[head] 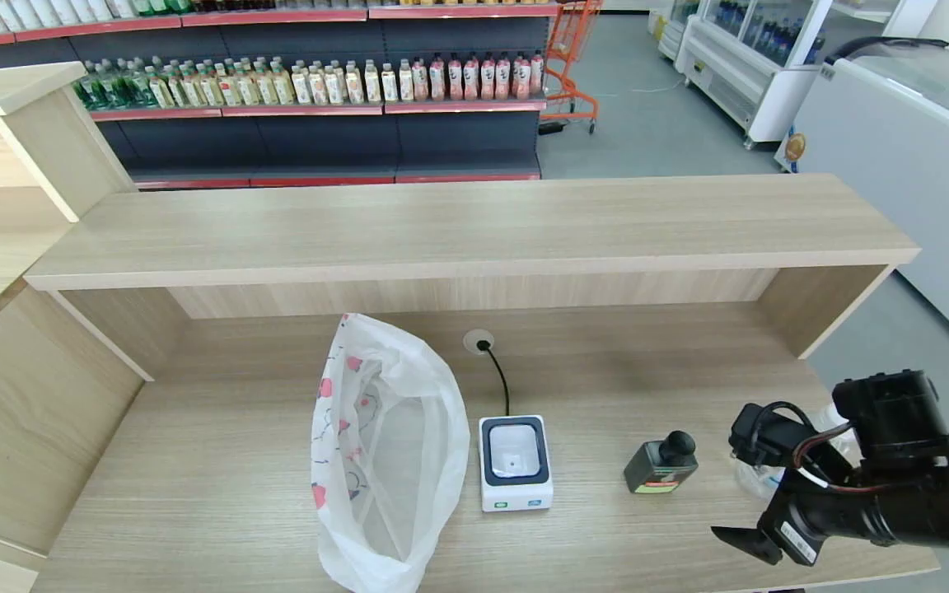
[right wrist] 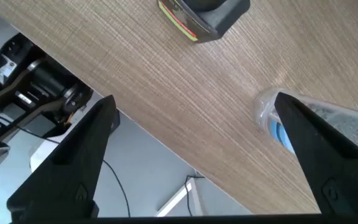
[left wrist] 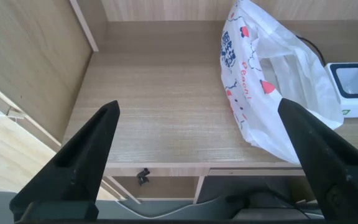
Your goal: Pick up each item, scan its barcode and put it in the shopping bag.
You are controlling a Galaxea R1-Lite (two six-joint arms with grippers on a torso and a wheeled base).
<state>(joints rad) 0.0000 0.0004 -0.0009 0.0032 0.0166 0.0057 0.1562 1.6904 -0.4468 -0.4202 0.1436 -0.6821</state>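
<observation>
Light wood worktop (head: pixel 194 494). Near edge: right jaws wide apart next to a clear bottle (right wrist: pixel 271 119); left jaws wide too, over the left end. Mid: white shopping bag (head: pixel 388 461) open, scanner (head: pixel 515 461) just beside it, dark bottle (head: pixel 661 466) further right. Behind: raised ledge (head: pixel 474 222), drink shelves (head: pixel 318 82), orange trolley (head: pixel 573 58), freezers (head: pixel 895 132).

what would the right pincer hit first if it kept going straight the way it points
Probably bare counter: the open right pincer aims at wood between the dark bottle and the clear bottle, touching neither. Depth is unclear.
</observation>
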